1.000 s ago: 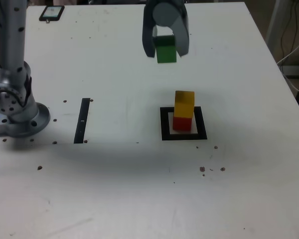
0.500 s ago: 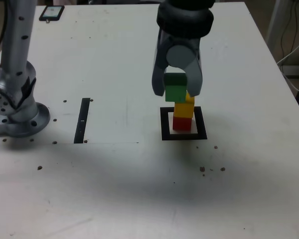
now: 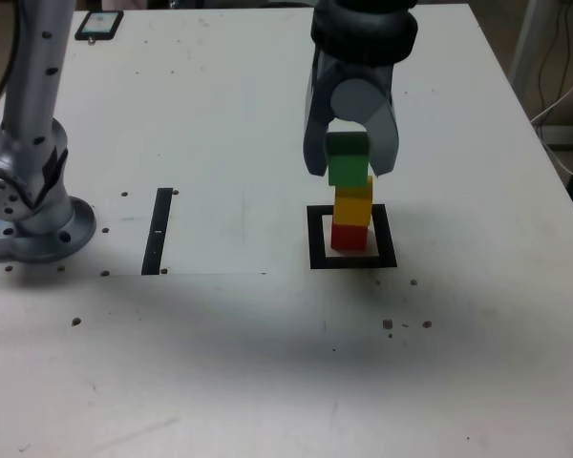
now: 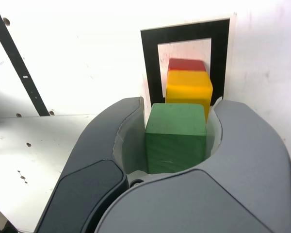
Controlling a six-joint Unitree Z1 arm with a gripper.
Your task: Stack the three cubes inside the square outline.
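Exterior view: gripper (image 3: 350,167) clamps the green cube (image 3: 348,160) directly above the yellow cube (image 3: 352,203), which sits on the red cube (image 3: 350,236) inside the square outline (image 3: 352,260). Black strip (image 3: 158,230) lies at nine o'clock from the stack.

Wrist view: green cube (image 4: 176,137) is pinched between both jaws, over yellow (image 4: 189,89) and red (image 4: 186,64).

the block (image 3: 348,170) in the claw (image 3: 350,164) is plain green. right under it the next block (image 3: 352,202) is yellow, and the lowest block (image 3: 350,237) is red. around the red block the square frame (image 3: 352,260) is thick black with a white middle. the claw is dark grey with paler grey inner faces. the table (image 3: 267,363) is white with small dark specks. the strip (image 3: 158,230) beside the frame is black.
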